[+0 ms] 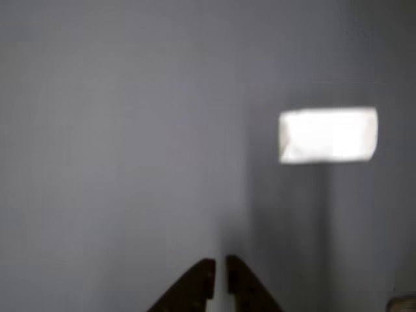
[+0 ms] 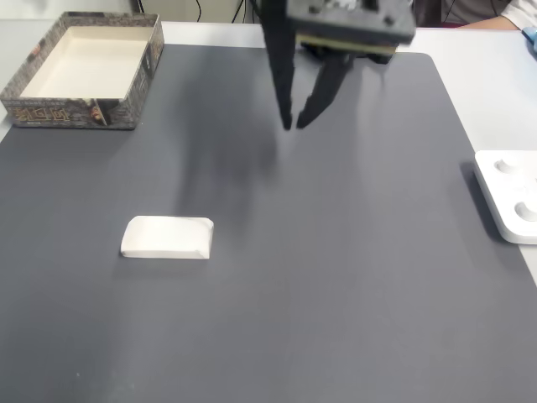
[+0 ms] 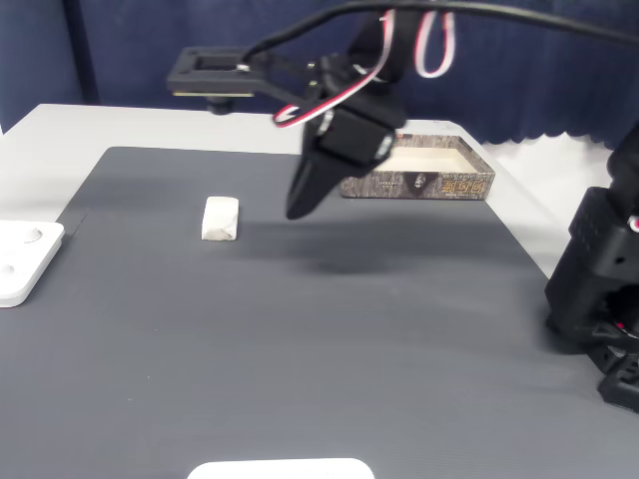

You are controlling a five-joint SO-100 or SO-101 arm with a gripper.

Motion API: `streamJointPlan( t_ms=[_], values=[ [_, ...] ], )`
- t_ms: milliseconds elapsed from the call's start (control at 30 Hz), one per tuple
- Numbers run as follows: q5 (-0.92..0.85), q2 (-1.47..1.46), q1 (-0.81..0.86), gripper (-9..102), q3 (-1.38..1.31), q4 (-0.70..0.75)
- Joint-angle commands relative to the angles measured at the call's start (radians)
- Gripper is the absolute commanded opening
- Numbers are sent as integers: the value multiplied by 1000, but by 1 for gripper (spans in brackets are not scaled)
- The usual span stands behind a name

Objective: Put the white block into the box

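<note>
White block (image 2: 166,238) lies flat on the dark grey mat (image 2: 336,277) covering the counter, untouched, well apart from the box (image 2: 80,69) that sits at the mat's far left corner in a fixed view. That view also records a flat white device with round knobs (image 2: 508,195) at the mat's right edge. In another fixed view the block (image 3: 220,218) sits left of the raised gripper (image 3: 300,205), with the box (image 3: 424,170) behind the arm. The blurred other view shows the block (image 1: 328,134) up and to the right of the two dark fingers (image 1: 195,286). Fingers nearly together, a narrow gap between the tips, gripping nothing and held clear above the mat, the block off to one side of them.
</note>
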Motion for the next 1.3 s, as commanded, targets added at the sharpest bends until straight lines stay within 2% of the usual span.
streamJointPlan(
  t_ms=[0,367,600,900,1267],
  values=[
    [21,-109,40,-2,-201,6],
    [115,-360,121,-2,-469,52],
    [118,-607,156,-2,-857,250],
    [106,-865,160,-2,-1229,342],
    [83,-942,183,-2,-1362,430]
  ],
)
